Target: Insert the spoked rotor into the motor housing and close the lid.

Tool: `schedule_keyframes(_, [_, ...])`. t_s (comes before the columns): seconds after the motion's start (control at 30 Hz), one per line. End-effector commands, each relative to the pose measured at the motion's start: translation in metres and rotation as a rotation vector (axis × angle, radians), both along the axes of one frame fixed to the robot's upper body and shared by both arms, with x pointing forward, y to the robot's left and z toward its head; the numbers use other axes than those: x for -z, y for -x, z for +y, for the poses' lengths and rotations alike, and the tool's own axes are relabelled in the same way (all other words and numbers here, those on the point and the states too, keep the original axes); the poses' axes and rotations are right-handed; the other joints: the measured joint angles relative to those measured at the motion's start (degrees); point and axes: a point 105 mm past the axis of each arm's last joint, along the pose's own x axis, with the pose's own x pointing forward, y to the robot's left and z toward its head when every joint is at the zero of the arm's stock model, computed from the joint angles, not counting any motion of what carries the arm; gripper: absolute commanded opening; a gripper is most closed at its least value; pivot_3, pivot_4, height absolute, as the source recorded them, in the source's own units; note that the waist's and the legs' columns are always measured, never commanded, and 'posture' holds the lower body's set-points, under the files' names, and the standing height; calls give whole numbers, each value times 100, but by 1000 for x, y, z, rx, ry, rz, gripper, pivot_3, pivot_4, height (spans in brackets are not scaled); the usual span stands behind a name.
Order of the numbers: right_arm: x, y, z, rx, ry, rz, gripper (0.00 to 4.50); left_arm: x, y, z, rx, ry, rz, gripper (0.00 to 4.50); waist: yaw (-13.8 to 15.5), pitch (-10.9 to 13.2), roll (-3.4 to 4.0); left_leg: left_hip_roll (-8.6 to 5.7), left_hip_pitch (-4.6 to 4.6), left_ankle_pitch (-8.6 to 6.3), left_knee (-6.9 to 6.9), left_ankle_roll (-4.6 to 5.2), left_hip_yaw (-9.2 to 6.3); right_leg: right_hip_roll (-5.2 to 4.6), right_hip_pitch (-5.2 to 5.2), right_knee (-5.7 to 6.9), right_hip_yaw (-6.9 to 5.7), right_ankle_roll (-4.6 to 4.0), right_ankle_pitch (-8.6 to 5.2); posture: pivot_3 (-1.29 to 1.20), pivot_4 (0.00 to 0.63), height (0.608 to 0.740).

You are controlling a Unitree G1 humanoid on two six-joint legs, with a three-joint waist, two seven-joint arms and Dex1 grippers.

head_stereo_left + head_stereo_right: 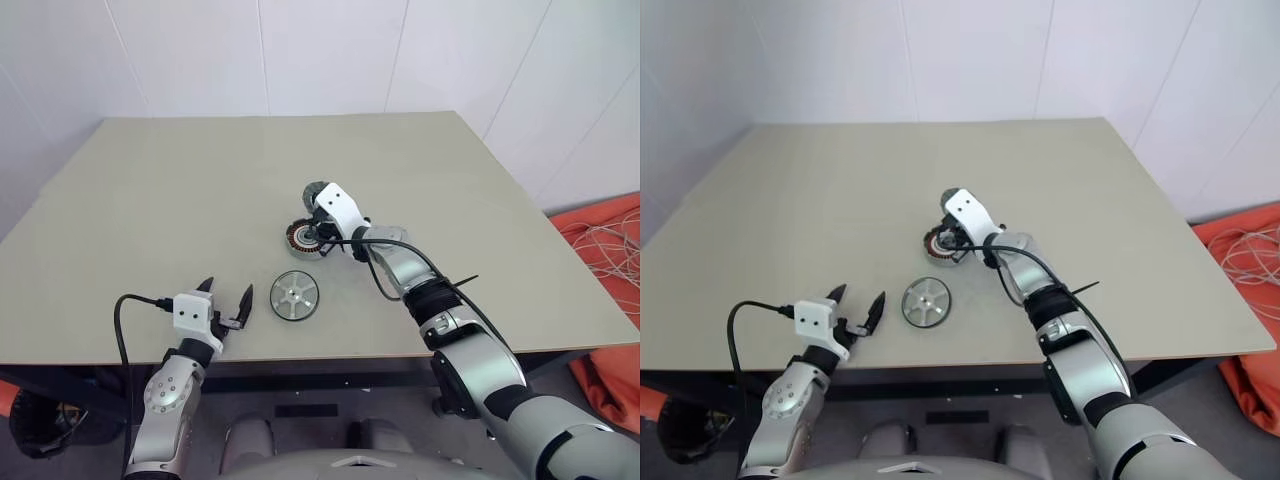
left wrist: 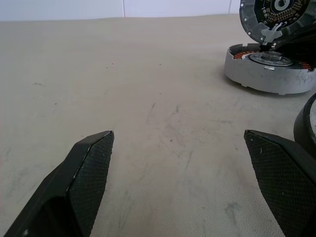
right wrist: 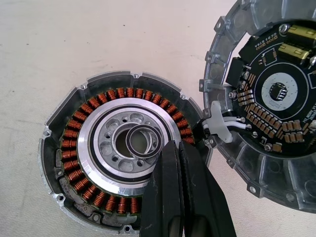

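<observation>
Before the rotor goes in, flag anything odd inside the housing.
A small loose metal ring lies off-centre in the motor housing's silver hub, beside the shut right gripper. It looks askew.

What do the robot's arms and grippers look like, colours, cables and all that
Both arms are silver-grey metal with black joint sections. Each wrist carries a white block with small dark holes, and a black cable loops from it. The left gripper and right gripper each have two black pointed fingers; the left one's fingertips show finely cross-hatched pads.
</observation>
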Motion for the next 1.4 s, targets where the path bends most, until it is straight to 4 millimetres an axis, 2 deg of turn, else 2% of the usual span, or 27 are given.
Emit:
schedule_keyframes(0.03, [-11, 3, 11, -42, -24, -33, 42, -5, 0, -1, 2, 8, -16, 4500, 0, 0, 0, 0, 0, 0, 0, 0, 0, 0, 0, 0, 0, 0, 0, 0, 0, 740])
schedule_keyframes(0.63, [-12, 3, 12, -45, -24, -37, 42, -3, 0, 1, -8, 12, -12, 4500, -1, 0, 0, 0, 1, 0, 0, 0, 0, 0, 0, 0, 1, 1, 0, 0, 0, 740])
schedule_keyframes(0.87, [-31, -9, 7, 43, -87, -122, 42, -3, 0, 0, -7, 12, -12, 4500, 0, 1, 2, 0, 0, 0, 0, 0, 0, -1, -1, 0, 1, 1, 0, 0, 0, 740])
schedule_keyframes(0.97, [-33, -11, 7, 48, -95, -130, 42, -3, -1, 0, -6, 11, -12, 4500, 0, 1, 2, 0, 0, 0, -1, 0, 0, -1, 0, 0, 1, 1, 0, 0, 0, 740])
schedule_keyframes(1.23, [-25, 5, 17, -46, -105, -65, 42, -4, -1, 0, -7, 16, -12, 4500, 0, 1, 2, 0, 0, 0, -1, 0, 1, 0, -1, 0, 1, 1, -1, 0, 0, 740])
schedule_keyframes(1.4, [-23, 6, 17, -49, -102, -55, 42, -5, -2, 0, -7, 16, -15, 4500, 0, 2, 2, 0, 0, 0, -1, 0, 0, -1, -1, 0, 1, 2, -1, 0, 0, 740])
